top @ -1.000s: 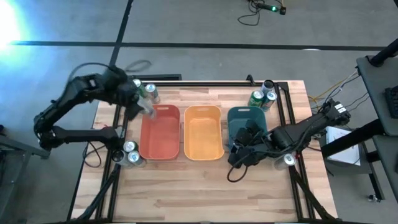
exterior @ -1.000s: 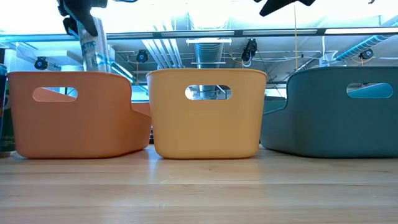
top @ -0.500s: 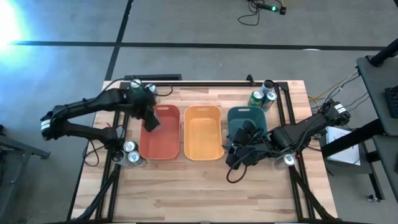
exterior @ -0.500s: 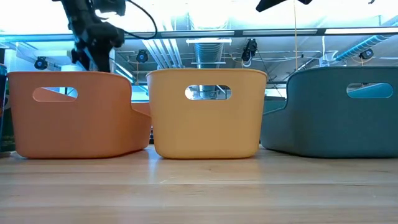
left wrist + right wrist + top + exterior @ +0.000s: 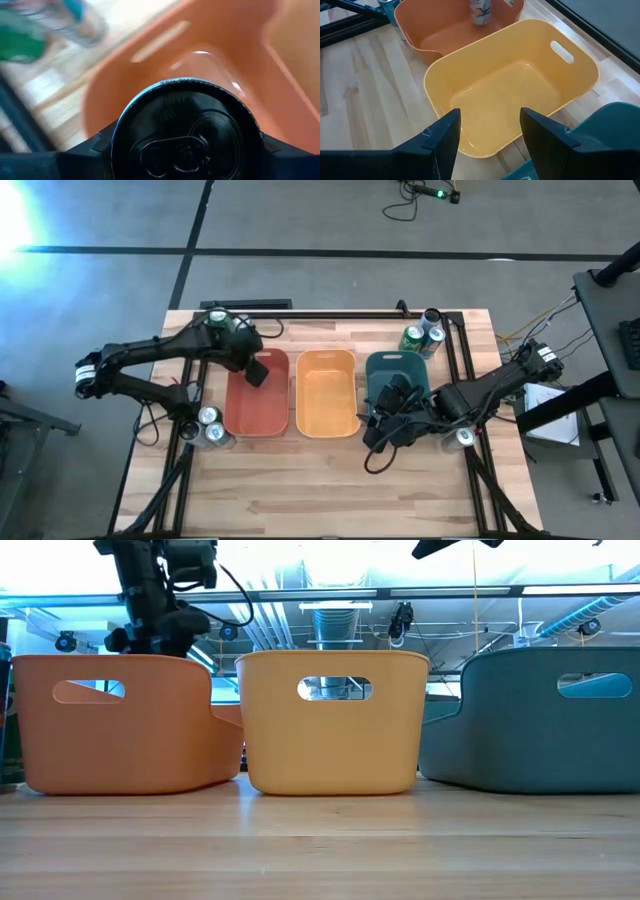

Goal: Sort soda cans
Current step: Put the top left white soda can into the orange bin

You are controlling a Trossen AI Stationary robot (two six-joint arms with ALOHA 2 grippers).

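Observation:
My left gripper [image 5: 256, 370] reaches down into the far end of the red bin [image 5: 232, 395], shut on a silver-blue soda can [image 5: 481, 12] whose dark top [image 5: 185, 135] fills the left wrist view. In the low view the bin's wall hides the can below the gripper [image 5: 160, 630]. My right gripper [image 5: 378, 430] hangs open and empty at the near end of the teal bin [image 5: 372, 375], next to the yellow bin [image 5: 510, 90]. More soda cans stand on the table at the far left corner [image 5: 225, 322], near left [image 5: 210, 428], far right [image 5: 422, 335] and right [image 5: 462, 437]. My left gripper pinches the can between its two fingers, one on each opposite side [image 5: 116, 145] just below the top rim. The fingers come from above, pointing down. The can stays upright inside the red bin; whether its base rests on the bin's floor I cannot tell.
The three bins stand side by side in the table's middle, the red one on the left, then the yellow, then the teal; the yellow one is empty. Black frame rails run along the table's left and right edges. Bare wood lies along the near edge.
My left gripper has carried the can from the far left corner toward the table's right and down into the red bin. The can, seen above the bin's rim a second ago in the low view, has now sunk behind the bin's wall, still upright.

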